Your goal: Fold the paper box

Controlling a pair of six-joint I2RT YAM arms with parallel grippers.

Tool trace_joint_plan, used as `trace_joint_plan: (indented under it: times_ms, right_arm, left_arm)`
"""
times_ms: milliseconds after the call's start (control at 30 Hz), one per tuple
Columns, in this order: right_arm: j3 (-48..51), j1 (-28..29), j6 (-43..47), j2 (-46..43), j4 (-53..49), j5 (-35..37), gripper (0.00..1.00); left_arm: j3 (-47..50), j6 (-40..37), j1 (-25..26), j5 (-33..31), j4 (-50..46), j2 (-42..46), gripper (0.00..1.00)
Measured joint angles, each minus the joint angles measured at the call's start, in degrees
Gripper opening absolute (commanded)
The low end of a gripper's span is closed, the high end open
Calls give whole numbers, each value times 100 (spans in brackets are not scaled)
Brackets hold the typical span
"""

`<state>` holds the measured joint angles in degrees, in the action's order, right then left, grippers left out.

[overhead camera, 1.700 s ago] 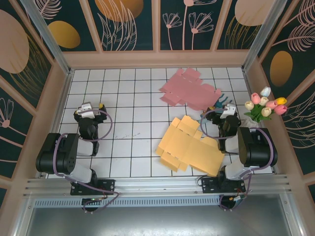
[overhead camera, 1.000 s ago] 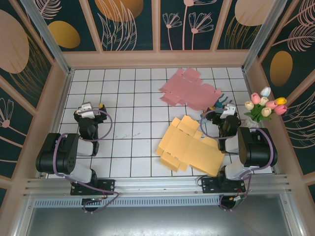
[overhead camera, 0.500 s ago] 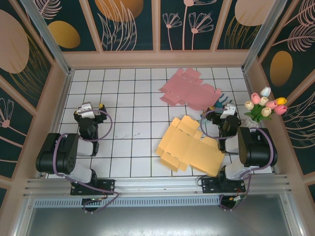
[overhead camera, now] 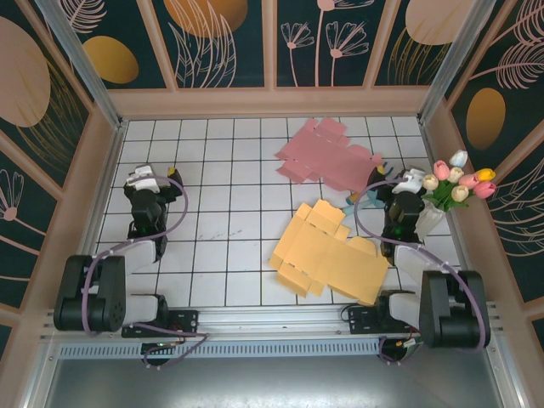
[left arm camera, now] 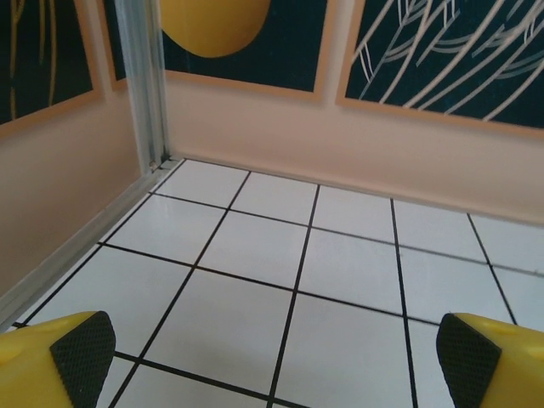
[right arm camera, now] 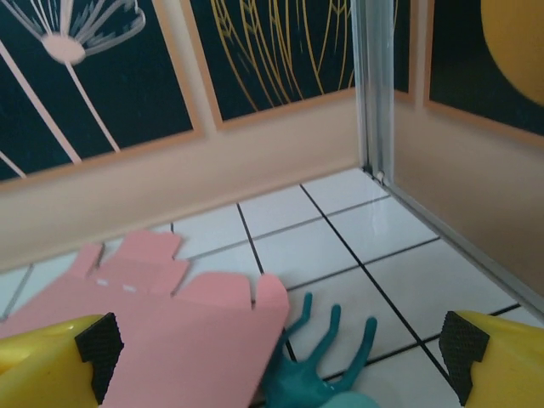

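Observation:
An orange paper box blank (overhead camera: pixel 327 255) lies flat on the tiled table, near the front right. A pink paper box blank (overhead camera: pixel 330 157) lies flat behind it, and its edge (right arm camera: pixel 161 340) fills the lower left of the right wrist view. My left gripper (overhead camera: pixel 146 180) hangs over bare tiles at the left, well away from both blanks. It is open, with nothing between its yellow fingers (left arm camera: pixel 59 353). My right gripper (overhead camera: pixel 409 180) is at the right, just right of the pink blank. It is open (right arm camera: pixel 280 357) and holds nothing.
A teal hand-shaped object (right arm camera: pixel 319 374) lies partly under the pink blank's right edge, in front of my right gripper. A vase of tulips (overhead camera: pixel 455 185) stands at the right wall. Low beige walls (overhead camera: pixel 272 102) ring the table. White tiles (overhead camera: pixel 229 204) separate the two arms.
Both arms have raised their grippers a little. The left gripper has shifted slightly back, the right gripper back and right. Both blanks lie where they were.

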<state>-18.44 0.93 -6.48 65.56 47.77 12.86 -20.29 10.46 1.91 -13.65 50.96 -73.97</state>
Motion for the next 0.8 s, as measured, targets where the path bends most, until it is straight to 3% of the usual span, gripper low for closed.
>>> trace_joint_plan:
  times_ms: [300,500,600,800]
  right_arm:
    - [-918,295,-796,-1093,-2551,-103,98]
    - [-866,1233,-1567,-1161,-3550,-125,98]
    - [-741,1947,-1904,-1051,-3757,-76,98]
    - [-459,2859,-2485,-848,-4065,-20,97]
  left_arm:
    - [-483,1882,197,597,-1884,1257,99]
    - [-125,2424,1668,787,-2319,1266,99]
    - [-9,2522,2144,824,-2387,1088,97]
    - [122,2684,3029,848,-2284,699,89]
